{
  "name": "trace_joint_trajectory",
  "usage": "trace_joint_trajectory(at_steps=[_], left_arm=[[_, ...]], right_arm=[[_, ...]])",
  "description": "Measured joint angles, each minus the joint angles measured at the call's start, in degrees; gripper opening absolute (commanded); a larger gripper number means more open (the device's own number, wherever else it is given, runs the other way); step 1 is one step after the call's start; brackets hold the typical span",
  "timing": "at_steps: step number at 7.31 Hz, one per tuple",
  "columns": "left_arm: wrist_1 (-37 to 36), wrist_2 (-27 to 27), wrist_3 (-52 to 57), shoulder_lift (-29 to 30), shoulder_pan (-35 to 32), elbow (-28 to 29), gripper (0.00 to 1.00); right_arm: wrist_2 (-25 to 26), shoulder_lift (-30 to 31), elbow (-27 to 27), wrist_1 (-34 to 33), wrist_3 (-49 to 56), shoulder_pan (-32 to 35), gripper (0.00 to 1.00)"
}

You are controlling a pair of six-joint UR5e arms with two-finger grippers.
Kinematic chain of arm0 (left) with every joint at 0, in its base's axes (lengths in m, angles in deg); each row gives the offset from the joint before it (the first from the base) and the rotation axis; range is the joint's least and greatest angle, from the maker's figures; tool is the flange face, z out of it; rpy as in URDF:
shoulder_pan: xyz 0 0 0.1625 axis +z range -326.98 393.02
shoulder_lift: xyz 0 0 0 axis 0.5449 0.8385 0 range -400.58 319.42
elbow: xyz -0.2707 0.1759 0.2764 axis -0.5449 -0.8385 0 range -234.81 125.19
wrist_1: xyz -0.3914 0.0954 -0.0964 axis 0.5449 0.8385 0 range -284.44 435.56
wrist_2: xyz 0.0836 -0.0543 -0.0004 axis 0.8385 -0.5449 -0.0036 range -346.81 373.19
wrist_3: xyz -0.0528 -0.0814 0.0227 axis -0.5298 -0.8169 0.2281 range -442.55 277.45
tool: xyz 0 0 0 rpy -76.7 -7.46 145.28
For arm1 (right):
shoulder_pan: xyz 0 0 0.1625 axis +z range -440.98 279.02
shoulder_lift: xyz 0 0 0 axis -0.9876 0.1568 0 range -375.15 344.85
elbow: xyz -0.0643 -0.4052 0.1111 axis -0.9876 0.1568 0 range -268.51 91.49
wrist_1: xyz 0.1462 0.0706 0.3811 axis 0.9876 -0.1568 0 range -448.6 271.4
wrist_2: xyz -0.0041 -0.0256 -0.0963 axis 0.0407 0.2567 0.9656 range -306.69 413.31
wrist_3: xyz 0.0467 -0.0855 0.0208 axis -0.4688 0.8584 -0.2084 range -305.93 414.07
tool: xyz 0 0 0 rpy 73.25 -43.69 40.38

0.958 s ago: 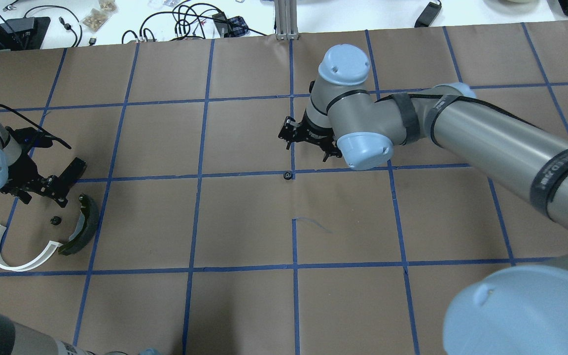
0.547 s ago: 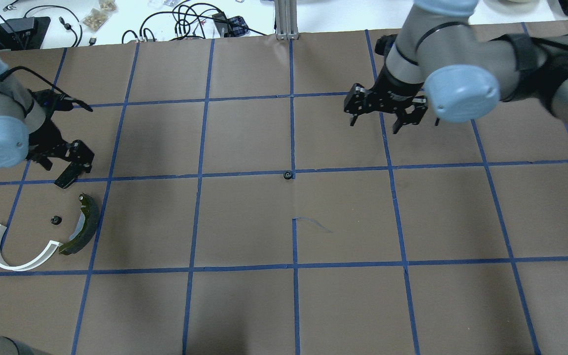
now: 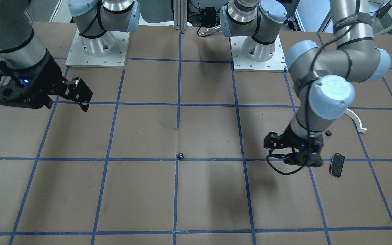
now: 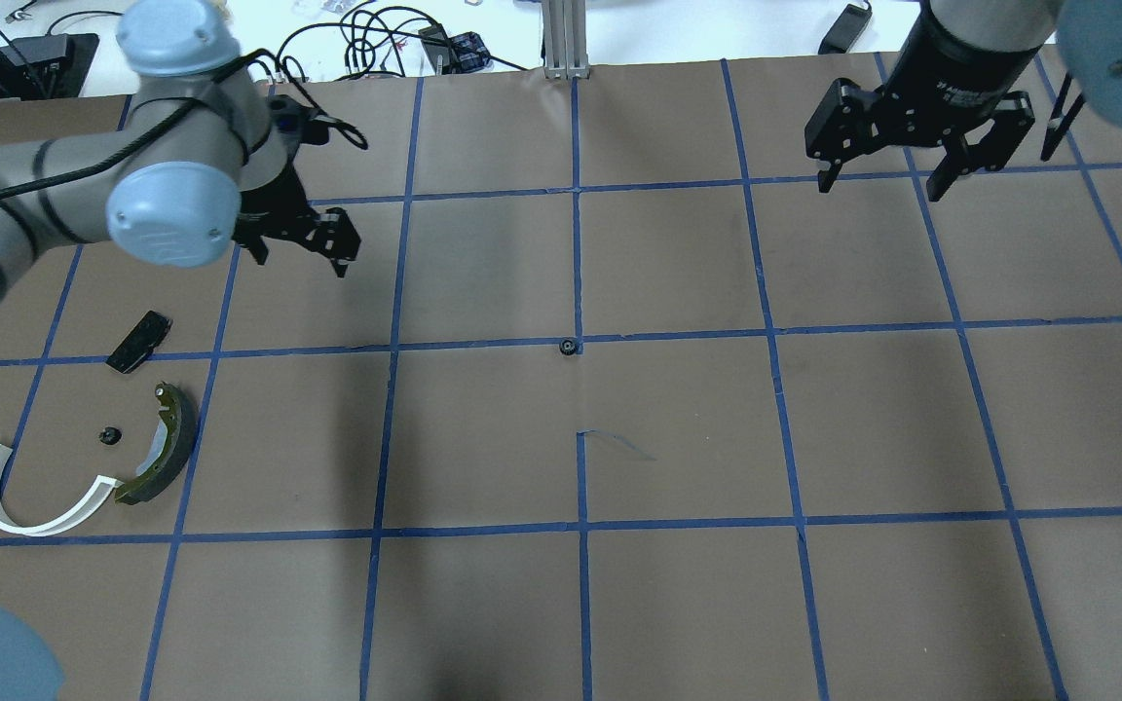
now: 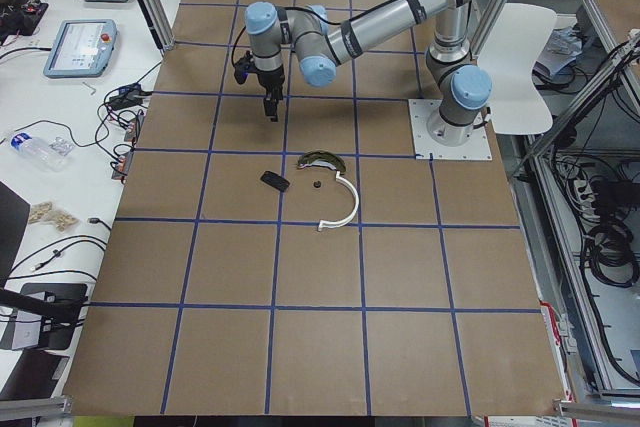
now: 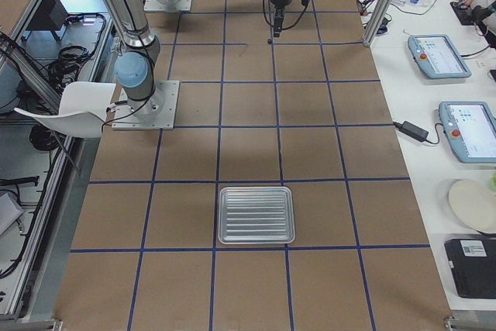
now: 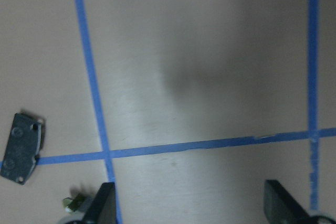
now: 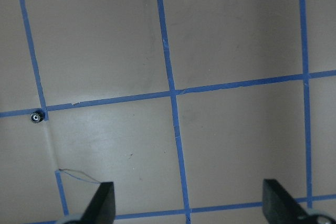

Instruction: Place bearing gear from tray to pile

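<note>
Bearing gear: a small black toothed ring is shown lying flat on the worktop, on a crossing of blue tape lines near the middle. It is not in the tray, which appears only in the right-side view.

Pile: a dark brake shoe, a white arc piece and a flat black pad are grouped at the robot's left. A small black part lies among them. The pile is well apart from the gear.

Left gripper: the jaws are spread wide and nothing is held. It is raised over the worktop between the pile and the gear.

Right gripper: the jaws are likewise spread wide and nothing is held. It is raised toward the far right.

Governing relation: from the left jaws the gear lies toward the robot and to its right. From the right jaws it lies toward the robot and to its left, at the left edge of the right wrist view. In the overhead view the left jaws are judged somewhat nearer.

Axis: the bore appears to face upward, so no long axis is offered in plan. A straight descent with the jaws astride the ring is judged sufficient.
</note>
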Motion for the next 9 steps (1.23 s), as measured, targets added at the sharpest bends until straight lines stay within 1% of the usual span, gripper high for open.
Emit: trace_joint_trajectory(at_steps=[1,2,3,4,5,7,9], left_arm=[[-0.13,-1.29,-3.66,1.13,-4.82,1.16,1.00],[-0.35,-2.13,-6.80,2.46,-8.73,2.16,1.00],[-1.57,-3.36,-9.38,4.06,-11.74,2.85,1.00],[-4.21,-4.96,-11.14,6.22,-14.07,3.02,1.00],[-6.62,-5.84,-11.90,8.50,-15.85,2.97,1.00],[-8.81,-6.58,-12.26,12.39,-17.82,3.05,1.00],[-9.13,-7.05,-12.30,14.85,-18.80,2.85,0.99]], right_arm=[[0.94,-0.39,1.62,1.16,-2.82,2.04,1.00],[3.11,-0.97,2.32,1.11,-4.68,4.17,1.00],[5.02,-1.33,2.46,-0.06,-5.12,5.29,1.00],[5.67,-1.50,2.31,-2.34,-5.40,5.72,1.00],[5.16,-1.59,2.12,-4.33,-5.96,5.84,1.00],[1.08,-1.64,1.87,-6.03,-8.47,5.72,1.00],[0.33,-1.64,1.68,-6.24,-8.87,5.67,1.00]])
